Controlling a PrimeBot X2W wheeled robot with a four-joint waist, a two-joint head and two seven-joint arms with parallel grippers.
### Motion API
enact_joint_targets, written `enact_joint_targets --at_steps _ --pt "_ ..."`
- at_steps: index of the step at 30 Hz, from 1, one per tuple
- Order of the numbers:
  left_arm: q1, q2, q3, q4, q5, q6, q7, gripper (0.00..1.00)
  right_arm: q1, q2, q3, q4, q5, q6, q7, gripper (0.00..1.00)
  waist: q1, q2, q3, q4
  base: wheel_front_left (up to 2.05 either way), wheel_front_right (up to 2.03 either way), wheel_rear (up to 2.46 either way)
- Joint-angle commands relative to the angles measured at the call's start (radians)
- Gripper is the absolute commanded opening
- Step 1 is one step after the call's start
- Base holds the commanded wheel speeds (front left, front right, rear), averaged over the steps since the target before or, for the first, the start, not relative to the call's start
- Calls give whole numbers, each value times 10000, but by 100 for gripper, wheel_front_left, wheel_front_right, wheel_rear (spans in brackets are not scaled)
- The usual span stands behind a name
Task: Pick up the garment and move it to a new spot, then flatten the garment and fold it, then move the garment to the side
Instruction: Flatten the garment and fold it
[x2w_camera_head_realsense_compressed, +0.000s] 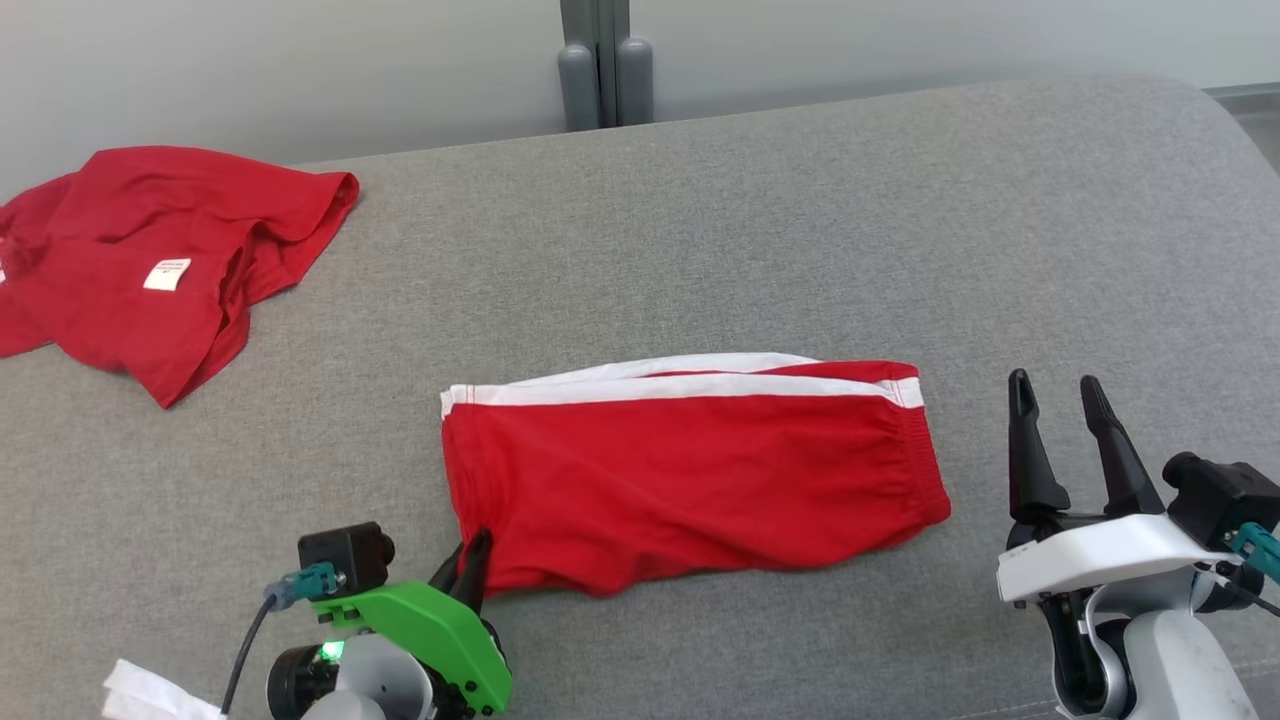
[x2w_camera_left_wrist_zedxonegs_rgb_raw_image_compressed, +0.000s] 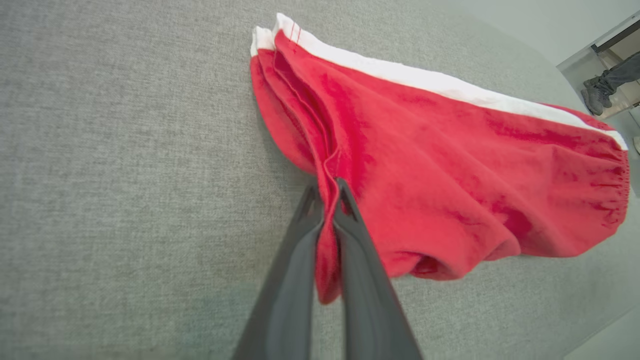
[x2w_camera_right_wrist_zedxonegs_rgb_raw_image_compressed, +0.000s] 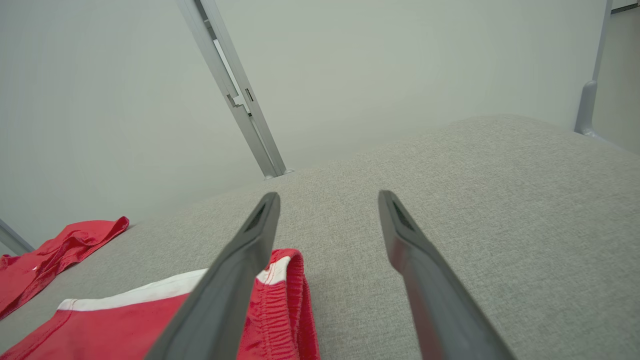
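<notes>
Tally on one grey surface (x2w_camera_head_realsense_compressed: 900, 220)
Two red garments: one pair of white-striped shorts (x2w_camera_head_realsense_compressed: 690, 470), one crumpled shirt (x2w_camera_head_realsense_compressed: 160, 260). Two grippers: left gripper (x2w_camera_head_realsense_compressed: 483, 540), right gripper (x2w_camera_head_realsense_compressed: 1053, 382). One white scrap (x2w_camera_head_realsense_compressed: 150, 695).

The garment (x2w_camera_head_realsense_compressed: 690, 480) is soft, matt red cloth with a smooth white stripe and a puckered elastic waistband, set against the coarse grey woven fabric of the surface (x2w_camera_head_realsense_compressed: 800, 220). The left end effector (x2w_camera_head_realsense_compressed: 472, 552) has a glossy green plastic shell, the right end effector (x2w_camera_head_realsense_compressed: 1053, 385) smooth white plastic. Both have matt dark fingers.
</notes>
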Motion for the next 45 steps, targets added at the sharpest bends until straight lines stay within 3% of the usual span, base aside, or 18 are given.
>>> enact_joint_targets --at_steps 1,2,3,11,17,22,30,44,45 --pt "173 -52 12 -37 -79 52 -81 33 94 -24 -3 -22 -97 -4 51 100 0 -1 -60 37 0 0 0" --pt "175 -44 20 -41 -5 98 -152 47 85 -24 9 -16 -94 -4 58 100 0 -1 -65 29 0 0 0" --pt "184 -41 10 -45 73 105 -247 100 73 -24 21 -4 -100 -4 84 100 0 -1 -68 16 0 0 0" --pt "-48 36 344 -350 792 63 -2158 100 56 -24 -86 203 -297 -4 547 100 0 -1 -154 -63 0 0 0" --pt "82 189 540 -848 1395 277 -3081 100 -200 -21 20 263 -576 -4 1847 100 0 -1 -301 -5 0 0 0" --pt "468 235 708 -1274 1728 519 -3275 100 -525 -60 154 209 -1068 -4 3231 100 0 -1 -345 223 0 0 0" --pt "886 124 829 -1699 1978 640 -3390 100 -1043 -708 472 1050 -1026 -4 5090 100 0 -1 -172 838 0 0 0" --pt "699 2 986 -1780 2148 509 -3427 100 -2214 -1514 1132 3786 358 -4 6084 100 0 -1 231 1619 0 0 0" --pt "679 -10 995 -1767 2163 512 -3422 100 -2281 -1534 1209 3929 469 -4 6111 90 0 -1 244 1631 0 0 0"
